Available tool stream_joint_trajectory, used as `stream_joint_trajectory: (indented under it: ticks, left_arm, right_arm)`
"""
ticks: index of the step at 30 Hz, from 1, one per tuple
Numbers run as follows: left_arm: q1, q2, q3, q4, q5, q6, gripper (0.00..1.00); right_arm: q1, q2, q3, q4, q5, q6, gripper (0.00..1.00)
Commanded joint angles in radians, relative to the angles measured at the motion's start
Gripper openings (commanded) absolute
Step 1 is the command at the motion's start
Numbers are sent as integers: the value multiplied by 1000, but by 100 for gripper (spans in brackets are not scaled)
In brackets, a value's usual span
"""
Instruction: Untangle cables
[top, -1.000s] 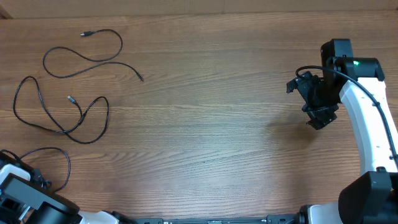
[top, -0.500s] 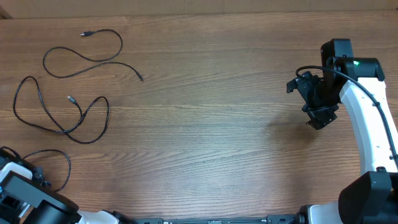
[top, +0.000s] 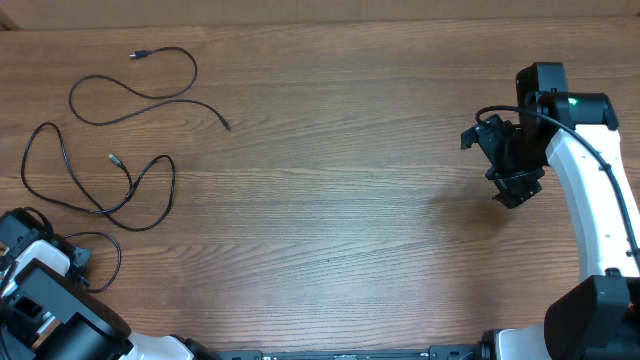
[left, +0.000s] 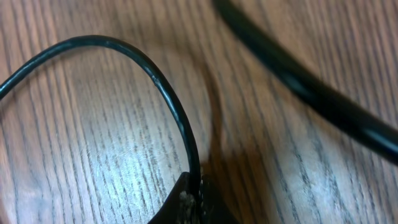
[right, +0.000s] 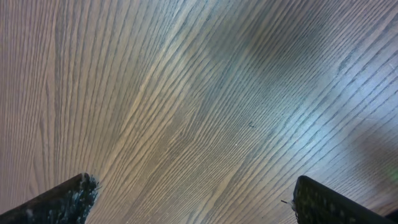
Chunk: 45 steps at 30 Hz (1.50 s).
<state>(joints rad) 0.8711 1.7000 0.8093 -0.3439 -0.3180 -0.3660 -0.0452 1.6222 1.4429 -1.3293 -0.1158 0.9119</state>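
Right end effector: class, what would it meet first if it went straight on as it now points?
Probably the table; the right end effector, open, faces bare wood with nothing else in its line.

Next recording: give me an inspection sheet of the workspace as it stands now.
Surface: wood table, plain grain.
Job's things: three thin black cables at the left, lying apart. The top cable is in open curves, the middle cable crosses itself, and the near cable is looped by the left arm.
Clutter: nothing seen.
Grippers: left gripper shut on the near cable; right gripper open above the wood, holding nothing.
Cables: arm wire looped at the right wrist. A blurred black cord crosses the left wrist view; I cannot tell which it is.
Surroundings: nothing seen.
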Motion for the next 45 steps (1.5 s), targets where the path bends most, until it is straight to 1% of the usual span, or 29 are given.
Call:
stream_joint_trajectory:
  ticks: [1, 3, 5, 7, 8, 10, 15, 17, 18, 20, 22, 23, 25, 27, 29, 30, 34, 38, 40, 43, 45]
  left_arm:
    - [-11, 46, -38, -15, 84, 88, 4]
    - [-11, 46, -38, -17, 97, 145, 5]
    - [-12, 46, -39, -18, 129, 215, 9]
    - [-11, 46, -41, -18, 161, 252, 15]
    - [-12, 46, -43, -18, 174, 254, 14]
    - [-12, 46, -49, -22, 192, 256, 4]
    - [-13, 46, -66, -25, 193, 309, 4]
    - [-14, 46, -67, -24, 193, 311, 4]
    - [-14, 46, -67, -24, 196, 311, 9]
    - [-14, 46, -67, -25, 197, 310, 37]
    - [-14, 45, -66, -17, 205, 305, 52]
    - [-14, 45, -63, -14, 222, 295, 62]
    - [-14, 44, -46, -9, 286, 257, 78]
    - [-12, 37, -18, -23, 334, 229, 88]
    - [-13, 19, 19, -63, 353, 227, 95]
    - [-14, -9, 56, -108, 350, 227, 100]
    - [-14, -99, 135, -198, 375, 195, 100]
    - [-14, -217, 171, -259, 424, 99, 100]
    - [-14, -283, 171, -281, 414, 65, 100]
    - [-13, -381, 171, -322, 365, 62, 100]
    - [-14, -436, 171, -357, 362, 53, 99]
  right_arm:
    - [-3, -9, 17, 0, 2, -4, 100]
    - [-3, -9, 17, 0, 2, -4, 100]
    - [-3, -9, 17, 0, 2, -4, 100]
    - [-3, -9, 17, 0, 2, -4, 100]
    - [-3, -9, 17, 0, 2, -4, 100]
    - [-3, -9, 17, 0, 2, -4, 100]
    - [-3, -9, 17, 0, 2, -4, 100]
    - [-3, -9, 17, 0, 2, -4, 100]
    - [-3, -9, 17, 0, 2, -4, 100]
    - [-3, -9, 17, 0, 2, -4, 100]
    - [-3, -9, 17, 0, 2, -4, 100]
    - [-3, -9, 17, 0, 2, -4, 100]
    - [-3, -9, 17, 0, 2, -4, 100]
    - [-3, -9, 17, 0, 2, -4, 100]
    - [-3, -9, 17, 0, 2, -4, 100]
    - [-3, -9, 17, 0, 2, -4, 100]
    - [-3, -9, 17, 0, 2, -4, 100]
    - [-3, -9, 17, 0, 2, -4, 100]
    - [-3, -9, 17, 0, 2, -4, 100]
    - [-3, -9, 17, 0, 2, -4, 100]
    - [-3, -9, 17, 0, 2, -4, 100]
